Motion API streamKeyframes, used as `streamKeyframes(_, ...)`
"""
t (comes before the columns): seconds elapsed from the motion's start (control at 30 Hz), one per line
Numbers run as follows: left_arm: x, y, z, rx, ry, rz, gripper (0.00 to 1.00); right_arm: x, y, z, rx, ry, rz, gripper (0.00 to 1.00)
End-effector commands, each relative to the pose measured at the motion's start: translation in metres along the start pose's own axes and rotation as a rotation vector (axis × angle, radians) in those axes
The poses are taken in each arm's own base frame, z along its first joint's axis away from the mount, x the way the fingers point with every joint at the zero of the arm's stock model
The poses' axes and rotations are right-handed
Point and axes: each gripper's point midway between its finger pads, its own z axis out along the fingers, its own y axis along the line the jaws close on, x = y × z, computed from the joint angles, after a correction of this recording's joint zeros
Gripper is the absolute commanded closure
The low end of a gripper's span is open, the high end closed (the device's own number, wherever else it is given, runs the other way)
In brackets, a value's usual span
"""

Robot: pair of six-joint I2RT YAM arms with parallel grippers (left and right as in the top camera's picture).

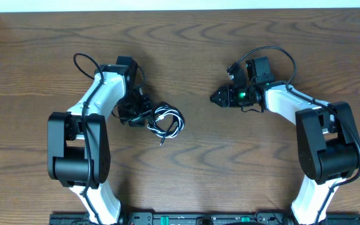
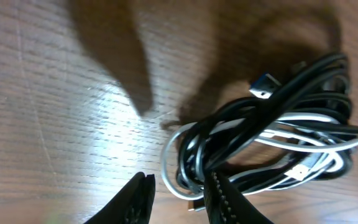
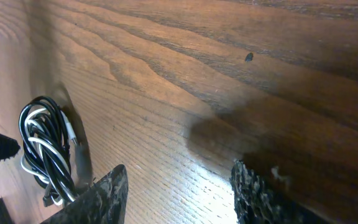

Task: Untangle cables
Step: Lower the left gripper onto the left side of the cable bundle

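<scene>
Left gripper [image 2: 179, 180] parted beside cables [image 2: 278, 134], right gripper [image 3: 179, 171] parted, empty

Tangled cables [image 2: 267, 138], black plus one white, lie bundled on the wooden table [image 2: 55, 124] at 3 o'clock. A blue-tipped plug [image 2: 265, 86] sticks out at the bundle's 12 o'clock. Left gripper [image 2: 179, 200] is at 6 o'clock, jaws parted with cable loops between. Its 5 o'clock finger [image 2: 229, 202] overlaps the bundle's nearest loop.

We can read no words, labels, brands, numbers or signs on the cables [image 1: 166, 120] or the table [image 1: 186, 50].
</scene>
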Motion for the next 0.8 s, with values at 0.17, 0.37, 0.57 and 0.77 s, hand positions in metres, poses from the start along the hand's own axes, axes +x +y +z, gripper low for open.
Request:
streamKeyframes(0.17,0.006,-0.015,0.004,0.012,0.005,0.068,0.68,0.011,-0.025,0.006,0.101,0.022,0.037,0.47)
streamKeyframes(0.37,0.003,-0.023,0.013,0.022,-0.023,0.101,0.67,0.011,-0.025,0.006,0.102,0.022,0.037,0.46)
streamKeyframes(0.57,0.001,-0.011,0.022,-0.027,-0.047,0.076,0.63,0.011,-0.025,0.006,0.102,0.023,0.037,0.46)
streamKeyframes(0.77,-0.009,0.015,0.025,-0.164,-0.119,0.006,0.63,0.012,-0.025,0.006,0.102,0.023,0.038,0.47)
